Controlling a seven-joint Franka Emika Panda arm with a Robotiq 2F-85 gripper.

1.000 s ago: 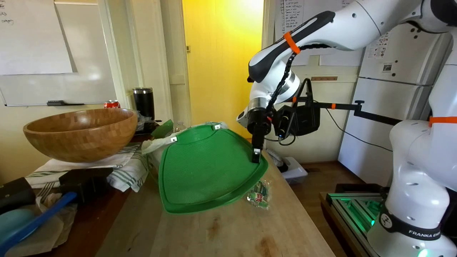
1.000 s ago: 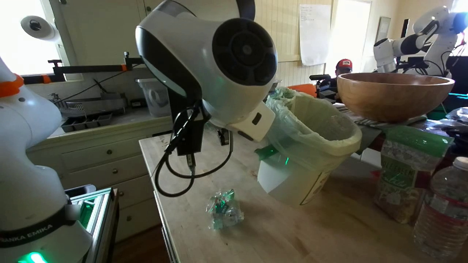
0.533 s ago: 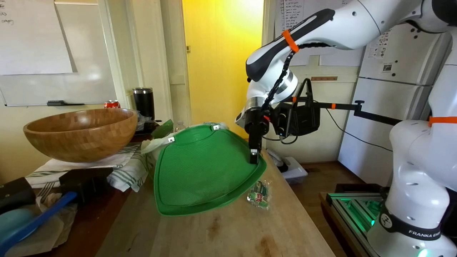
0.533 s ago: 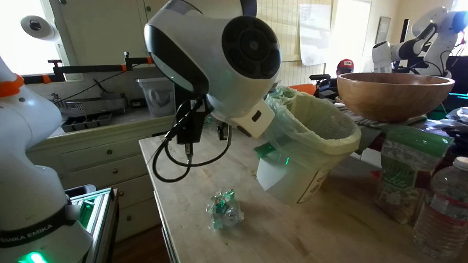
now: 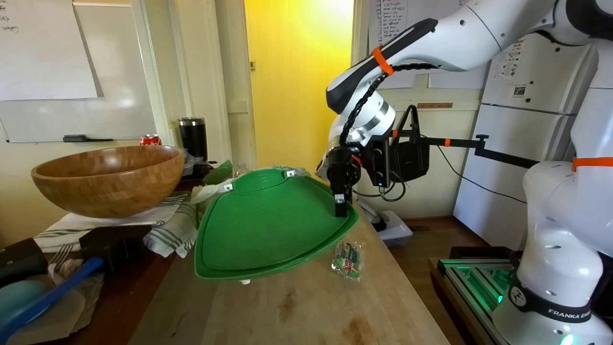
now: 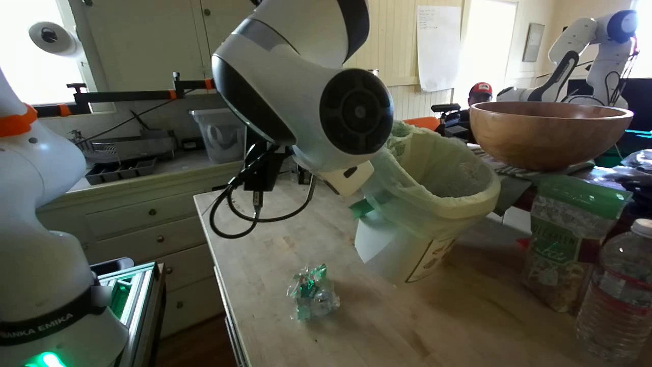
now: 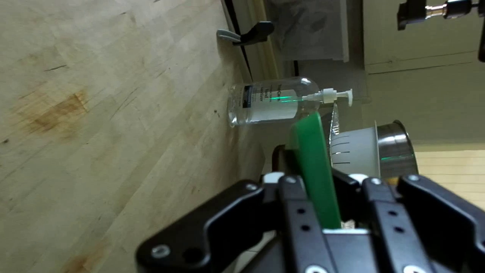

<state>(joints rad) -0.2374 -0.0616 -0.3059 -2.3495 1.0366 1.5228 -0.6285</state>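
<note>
The hand (image 7: 315, 179) pinches the green lid (image 5: 268, 230) by its edge beside the lined trash bin (image 6: 400, 250) — bin uncovered, grip made, lid not yet let go.

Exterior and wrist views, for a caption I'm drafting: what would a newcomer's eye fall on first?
Probably the big green panel, tilted above the wooden worktop, held near its edge by the end effector. Next, perhaps the bright yellow door in the background of an exterior view. Then the large wooden bowl, resting on a striped cloth in both exterior views.
</note>
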